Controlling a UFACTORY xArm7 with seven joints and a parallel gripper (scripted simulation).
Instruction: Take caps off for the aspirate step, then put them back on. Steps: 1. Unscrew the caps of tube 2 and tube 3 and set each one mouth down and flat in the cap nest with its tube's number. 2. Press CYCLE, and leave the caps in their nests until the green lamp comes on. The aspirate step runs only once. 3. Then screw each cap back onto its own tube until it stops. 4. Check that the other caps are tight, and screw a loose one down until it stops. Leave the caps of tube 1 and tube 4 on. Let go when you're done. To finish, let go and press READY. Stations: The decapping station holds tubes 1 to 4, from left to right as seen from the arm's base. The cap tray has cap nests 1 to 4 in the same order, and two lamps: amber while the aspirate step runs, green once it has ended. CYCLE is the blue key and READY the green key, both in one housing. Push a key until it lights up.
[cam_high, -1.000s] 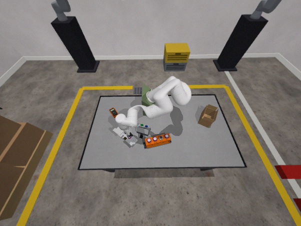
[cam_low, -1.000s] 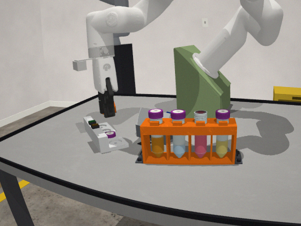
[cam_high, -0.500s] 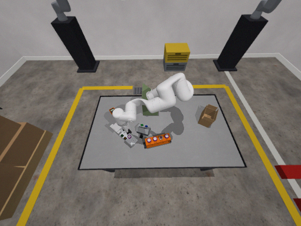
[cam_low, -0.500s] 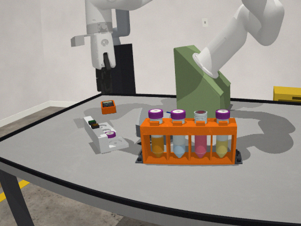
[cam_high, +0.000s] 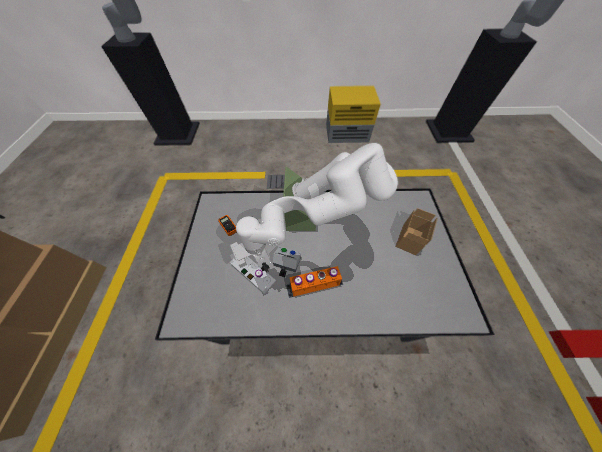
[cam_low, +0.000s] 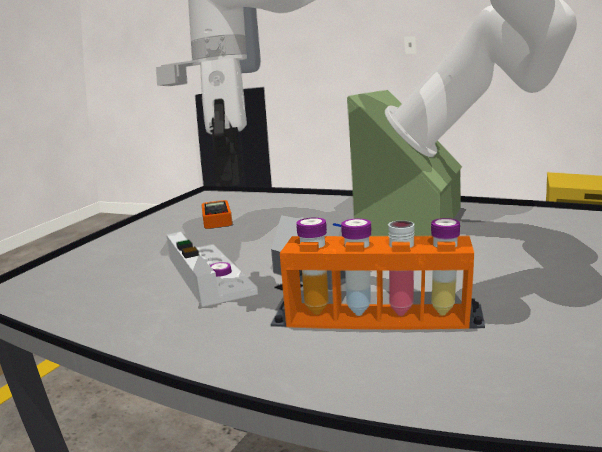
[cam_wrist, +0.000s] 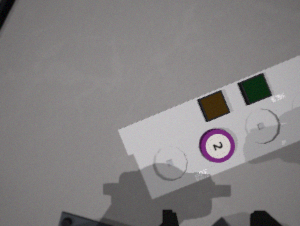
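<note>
The orange rack (cam_low: 377, 280) holds the tubes. The pink tube (cam_low: 401, 231), third from the left in the exterior view, is open. The other three tubes have purple caps (cam_low: 311, 227) (cam_low: 356, 228) (cam_low: 445, 228). A purple cap marked 2 (cam_wrist: 217, 145) lies flat in a nest of the white cap tray (cam_low: 210, 267), with an empty nest on each side (cam_wrist: 170, 162) (cam_wrist: 261, 126). It also shows in the exterior view (cam_low: 220, 268). The amber lamp (cam_wrist: 214, 105) and the green lamp (cam_wrist: 255, 89) are dark. My gripper (cam_low: 220, 125) hangs well above the tray, open and empty.
The grey key housing (cam_high: 286, 257) with a green and a blue key stands between the tray and the rack. An orange meter (cam_low: 216, 213) lies behind the tray. The green arm pedestal (cam_low: 400, 160) stands behind the rack. A cardboard box (cam_high: 416, 231) sits at the right.
</note>
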